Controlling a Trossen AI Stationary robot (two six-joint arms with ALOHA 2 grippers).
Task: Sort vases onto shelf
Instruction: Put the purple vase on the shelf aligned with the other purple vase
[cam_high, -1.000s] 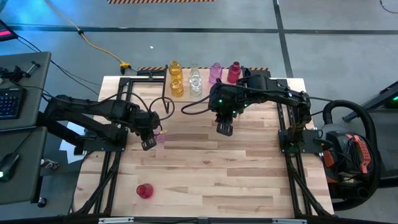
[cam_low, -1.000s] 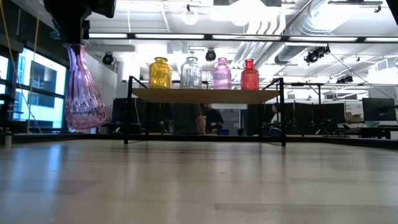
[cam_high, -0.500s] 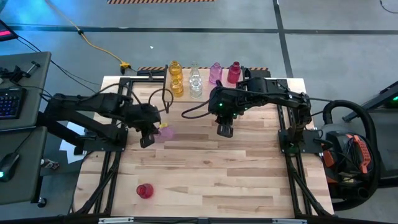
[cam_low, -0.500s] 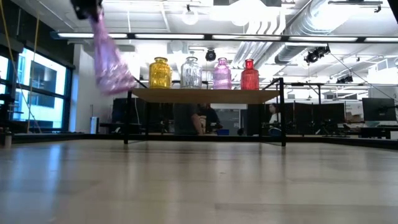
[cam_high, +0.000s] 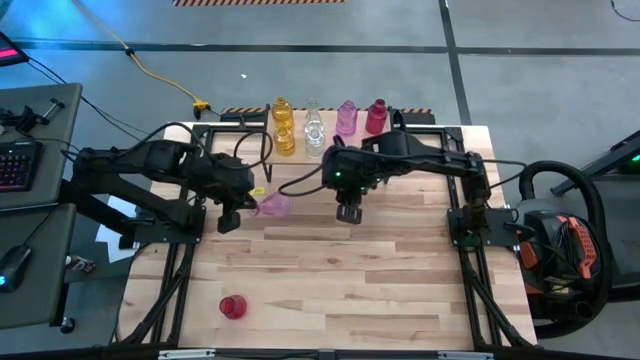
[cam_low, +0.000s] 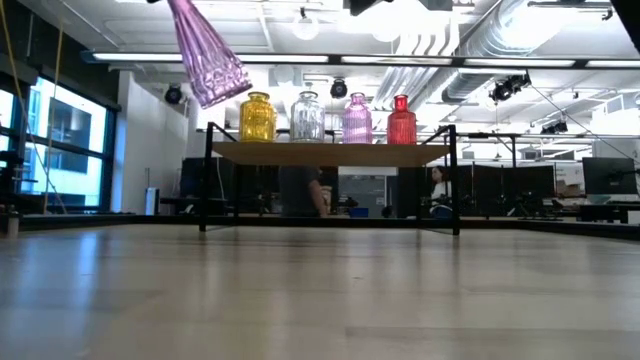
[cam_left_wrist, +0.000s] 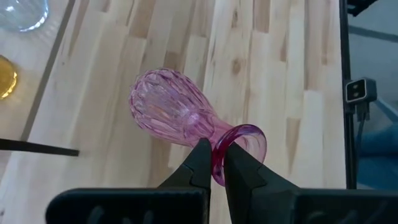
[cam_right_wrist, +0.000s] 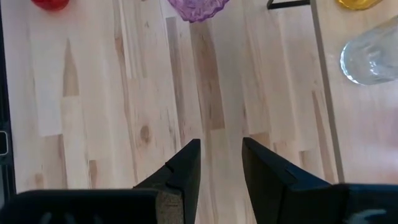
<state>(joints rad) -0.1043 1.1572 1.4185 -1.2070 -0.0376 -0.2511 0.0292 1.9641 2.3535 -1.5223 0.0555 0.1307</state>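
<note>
Above the table (cam_high: 330, 280), left gripper (cam_left_wrist: 212, 163) pinches pink vase (cam_left_wrist: 171, 110) (tilted).

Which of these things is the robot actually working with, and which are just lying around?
Part of the job:
- pink vase, tilted, rim pinched in the left hand
- shelf with yellow, clear, pink and red vases
- red vase on the table
- right hand, open, empty

Just around:
- keyboard
- yellow cable

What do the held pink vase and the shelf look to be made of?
Pink vase: likely glass, translucent and ribbed, with table grain showing through; the left gripper pinches its rim.
Shelf: a pale wood-look board, matte, on thin black legs that look like metal.
</note>
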